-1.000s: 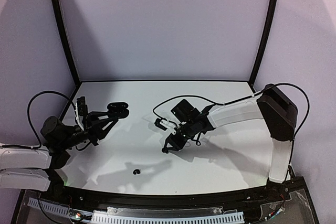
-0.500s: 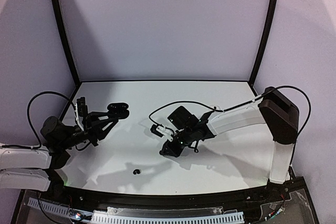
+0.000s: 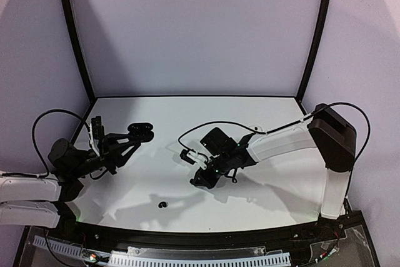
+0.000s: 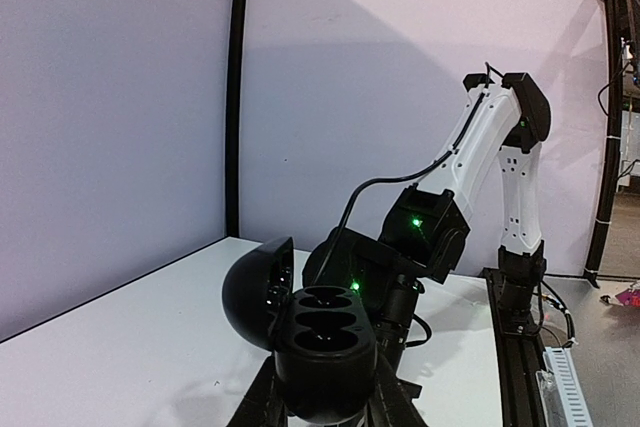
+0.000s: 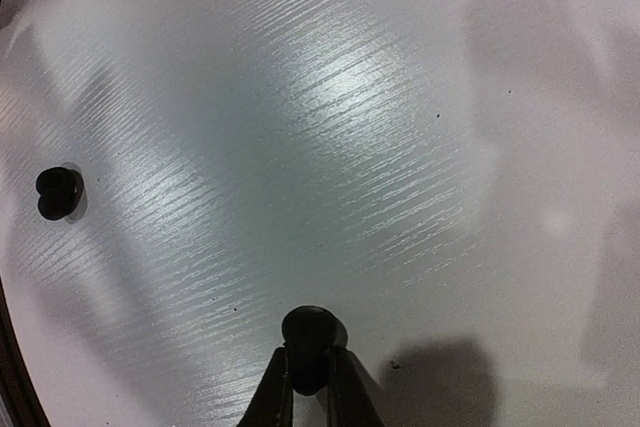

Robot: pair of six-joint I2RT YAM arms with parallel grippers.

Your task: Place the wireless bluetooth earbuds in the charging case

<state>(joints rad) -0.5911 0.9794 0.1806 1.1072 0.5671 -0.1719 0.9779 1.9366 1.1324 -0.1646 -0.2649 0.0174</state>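
Two claws show in your top view. Your left claw (image 3: pixel 139 132), at the left of the frame, is clamped on the black charging case (image 3: pixel 142 129). Your right claw (image 3: pixel 197 180) sits low near the middle, tips down at the white tabletop (image 3: pixel 269 112), and from here you cannot tell what is between them. One loose earbud (image 3: pixel 163 204), black and roundish, lies on the tabletop in the lower middle of the frame, below and left of the right claw and well apart from the case. Your left wrist view puts the charging case (image 4: pixel 325 342) at bottom centre, pinched in the left claw (image 4: pixel 325 392), with its lid tipped back to the left and its dark wells facing up. You cannot tell whether anything sits in them. The right arm (image 4: pixel 480 147) stands behind. In your right wrist view, the right claw (image 5: pixel 308 359) at the bottom centre is drawn narrow on the held earbud (image 5: pixel 308 327), black, right at its tips. The loose earbud (image 5: pixel 58 193) rests at the left edge.
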